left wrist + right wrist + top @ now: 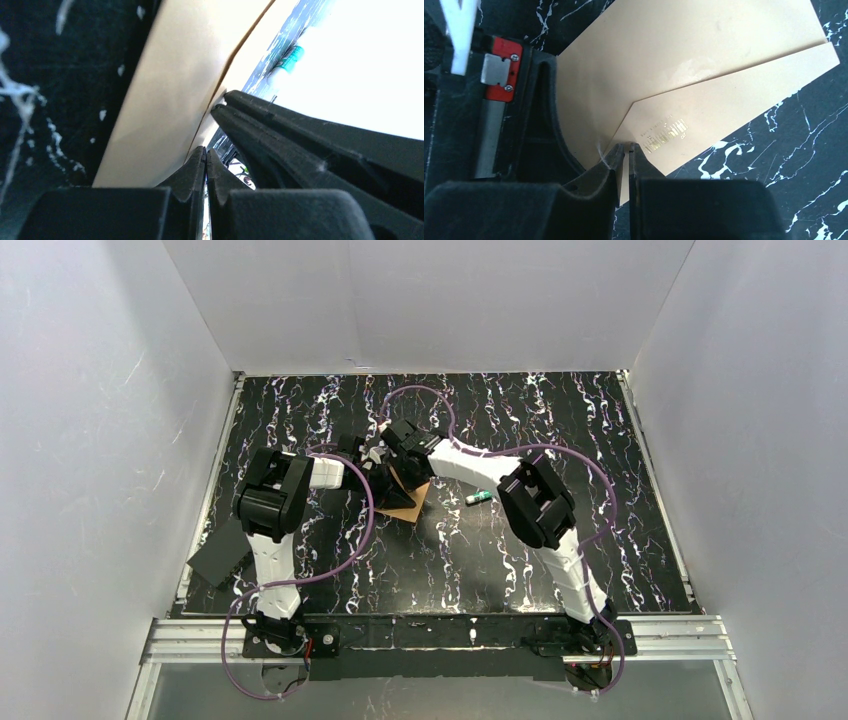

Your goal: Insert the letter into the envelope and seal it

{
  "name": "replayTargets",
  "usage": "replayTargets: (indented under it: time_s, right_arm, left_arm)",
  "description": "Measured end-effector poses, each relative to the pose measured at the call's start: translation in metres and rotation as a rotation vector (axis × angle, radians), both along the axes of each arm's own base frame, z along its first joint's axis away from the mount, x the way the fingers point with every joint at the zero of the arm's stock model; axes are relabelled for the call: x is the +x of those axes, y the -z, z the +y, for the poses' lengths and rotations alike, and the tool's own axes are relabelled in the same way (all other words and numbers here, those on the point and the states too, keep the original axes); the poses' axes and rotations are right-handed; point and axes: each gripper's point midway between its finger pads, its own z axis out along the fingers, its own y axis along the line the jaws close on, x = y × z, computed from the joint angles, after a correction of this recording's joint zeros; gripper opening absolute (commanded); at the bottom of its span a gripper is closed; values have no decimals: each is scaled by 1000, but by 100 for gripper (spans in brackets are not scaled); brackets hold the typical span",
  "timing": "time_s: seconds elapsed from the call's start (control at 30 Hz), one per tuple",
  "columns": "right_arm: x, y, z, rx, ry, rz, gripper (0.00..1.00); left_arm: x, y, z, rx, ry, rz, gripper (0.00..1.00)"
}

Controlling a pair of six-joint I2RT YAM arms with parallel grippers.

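The orange-brown envelope (413, 499) lies on the black marbled table between both arms. In the right wrist view the envelope (704, 60) shows its triangular flap (734, 95) folded down over the body, with gold print near the point. My right gripper (630, 146) stands over the flap's point, jaws almost together with only a slit, through which tan paper shows. My left gripper (206, 150) is shut on the envelope, its tips low at the paper (170, 90), close to the right gripper's fingers (300, 145). The letter is hidden.
A green-and-white glue stick (478, 498) lies just right of the envelope and also shows as a blurred glue stick (287, 60) in the left wrist view. A dark flat sheet (220, 552) hangs over the table's left edge. White walls close in three sides.
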Motion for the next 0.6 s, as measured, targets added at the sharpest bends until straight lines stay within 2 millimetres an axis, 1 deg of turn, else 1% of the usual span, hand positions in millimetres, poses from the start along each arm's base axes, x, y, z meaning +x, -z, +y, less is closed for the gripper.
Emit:
replayTargets:
  time_s: [0.1, 0.27, 0.47, 0.6]
  right_arm:
    - [-3, 0, 2, -6, 8, -4, 16]
    - [2, 2, 6, -66, 75, 12, 12]
    - [6, 2, 5, -88, 140, -5, 13]
    - [6, 2, 5, -80, 148, 3, 15]
  left_arm:
    - [0, 0, 0, -2, 4, -4, 0]
    - [1, 0, 1, -4, -1, -6, 0]
    - [2, 0, 3, -12, -6, -13, 0]
    - [2, 0, 3, -16, -6, -16, 0]
